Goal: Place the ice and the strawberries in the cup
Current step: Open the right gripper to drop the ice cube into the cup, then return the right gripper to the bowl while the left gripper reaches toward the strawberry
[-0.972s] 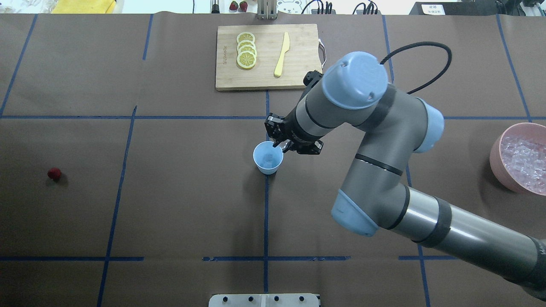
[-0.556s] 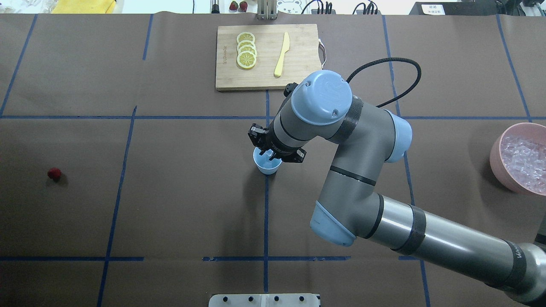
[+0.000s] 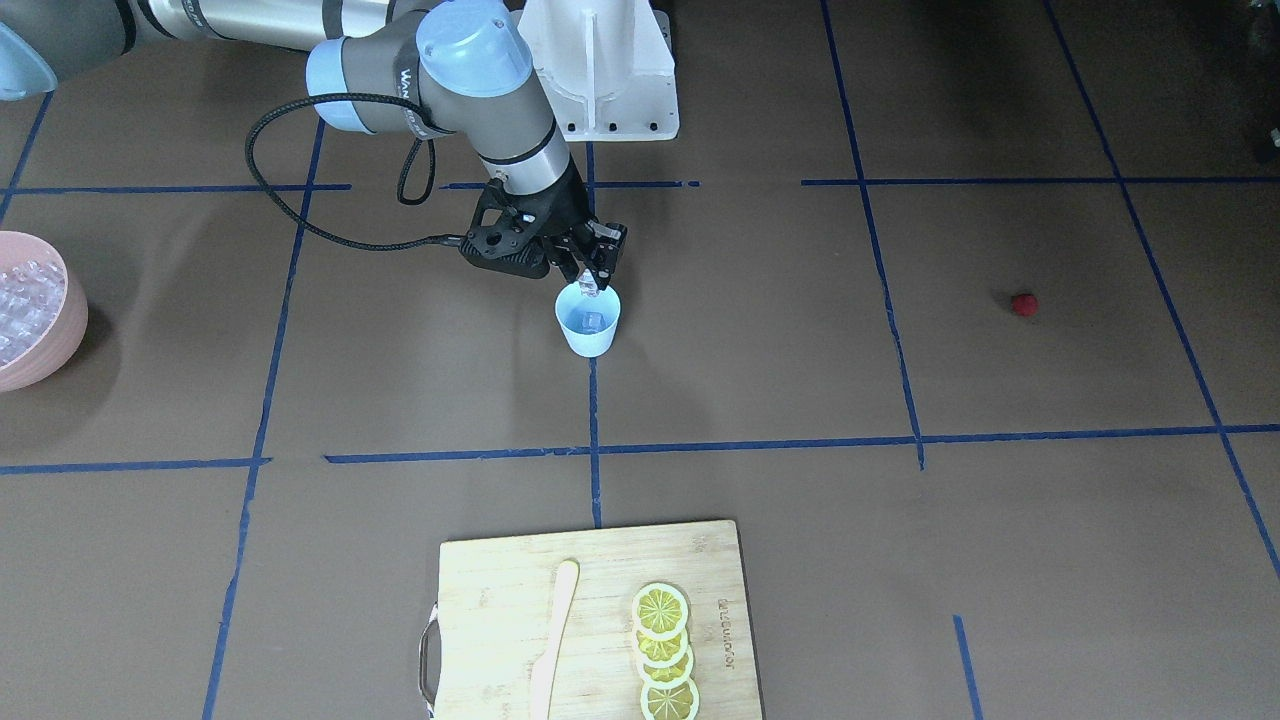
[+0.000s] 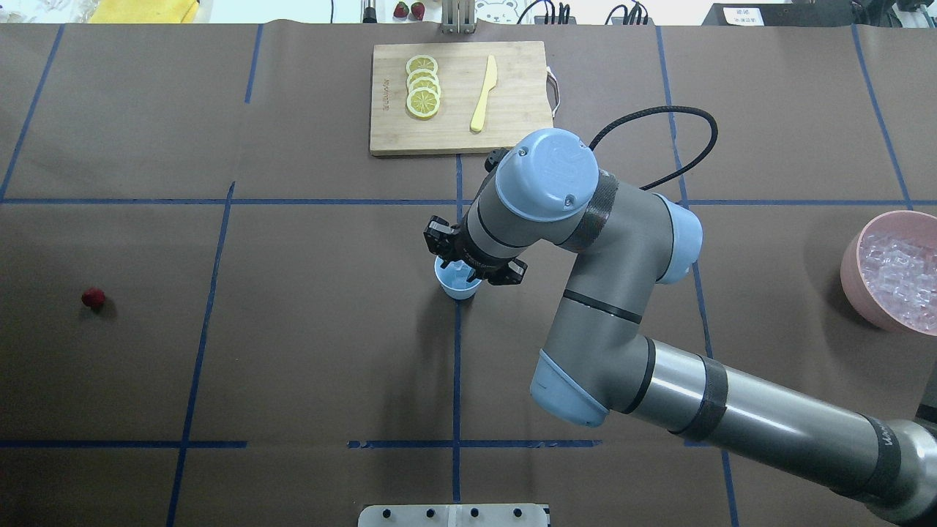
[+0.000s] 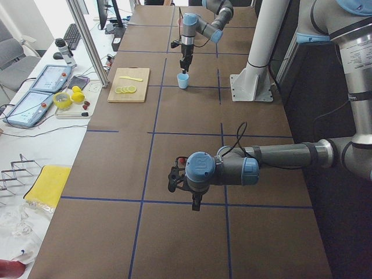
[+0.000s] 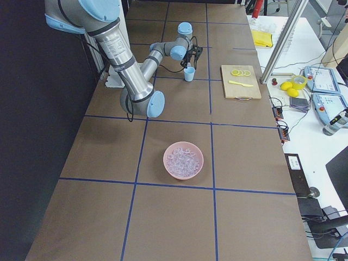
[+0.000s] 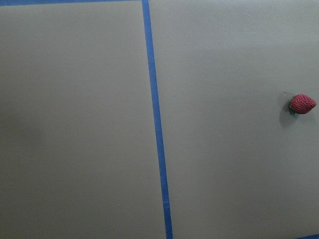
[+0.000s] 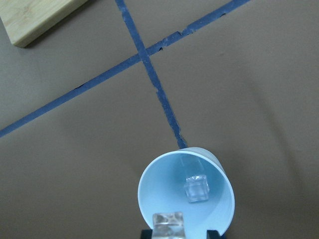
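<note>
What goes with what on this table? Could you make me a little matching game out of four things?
Things:
1 strawberry
2 cup
3 pink bowl
4 lemon slices

Places or states:
A on the cutting board
B heaped with ice
C alone on the table, far from the cup
D under the right fingers, which are letting go of an ice cube; another cube inside

Pairs: 1-C, 2-D, 3-B, 4-A
</note>
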You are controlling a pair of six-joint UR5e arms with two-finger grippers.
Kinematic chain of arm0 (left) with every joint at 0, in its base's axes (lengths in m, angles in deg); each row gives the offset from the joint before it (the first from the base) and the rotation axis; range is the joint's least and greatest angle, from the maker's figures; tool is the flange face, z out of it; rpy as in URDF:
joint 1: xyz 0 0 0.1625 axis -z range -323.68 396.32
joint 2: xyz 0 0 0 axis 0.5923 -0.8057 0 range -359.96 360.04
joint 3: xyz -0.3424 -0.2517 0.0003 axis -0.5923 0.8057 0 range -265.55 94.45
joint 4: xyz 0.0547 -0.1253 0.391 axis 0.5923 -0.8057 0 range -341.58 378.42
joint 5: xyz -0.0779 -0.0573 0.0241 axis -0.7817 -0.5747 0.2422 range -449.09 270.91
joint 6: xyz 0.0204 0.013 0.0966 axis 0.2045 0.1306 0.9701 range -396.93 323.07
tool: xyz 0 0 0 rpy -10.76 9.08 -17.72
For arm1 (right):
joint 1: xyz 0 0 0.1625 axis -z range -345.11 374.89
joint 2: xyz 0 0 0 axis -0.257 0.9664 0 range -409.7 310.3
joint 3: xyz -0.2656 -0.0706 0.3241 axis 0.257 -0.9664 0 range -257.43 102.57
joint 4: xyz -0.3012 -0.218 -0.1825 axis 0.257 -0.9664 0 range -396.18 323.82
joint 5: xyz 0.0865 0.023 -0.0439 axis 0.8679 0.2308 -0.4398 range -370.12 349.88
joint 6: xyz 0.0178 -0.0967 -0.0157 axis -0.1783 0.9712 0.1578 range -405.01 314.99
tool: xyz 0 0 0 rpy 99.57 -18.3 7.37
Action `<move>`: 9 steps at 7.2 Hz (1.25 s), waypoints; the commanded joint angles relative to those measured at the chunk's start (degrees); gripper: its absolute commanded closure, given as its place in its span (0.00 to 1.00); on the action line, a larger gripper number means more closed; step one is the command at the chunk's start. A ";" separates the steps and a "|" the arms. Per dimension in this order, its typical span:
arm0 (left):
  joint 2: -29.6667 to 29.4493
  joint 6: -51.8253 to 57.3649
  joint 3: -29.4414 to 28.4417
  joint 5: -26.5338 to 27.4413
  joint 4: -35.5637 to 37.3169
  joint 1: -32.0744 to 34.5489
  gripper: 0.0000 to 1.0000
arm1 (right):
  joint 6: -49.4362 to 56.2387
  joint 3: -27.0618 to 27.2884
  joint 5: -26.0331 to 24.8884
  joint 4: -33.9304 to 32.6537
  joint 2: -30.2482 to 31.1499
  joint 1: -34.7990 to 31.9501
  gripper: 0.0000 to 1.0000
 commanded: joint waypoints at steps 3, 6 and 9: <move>0.00 0.00 0.00 0.00 0.00 0.00 0.00 | 0.00 -0.33 -0.03 0.00 -0.10 -0.08 0.53; 0.00 -0.61 -0.09 0.00 0.09 -0.09 0.00 | 0.09 2.46 2.24 -0.53 2.25 -2.97 0.27; -0.44 -12.49 0.00 0.35 -6.63 -4.54 0.00 | 8.81 17.72 15.13 -0.53 21.18 -14.19 0.01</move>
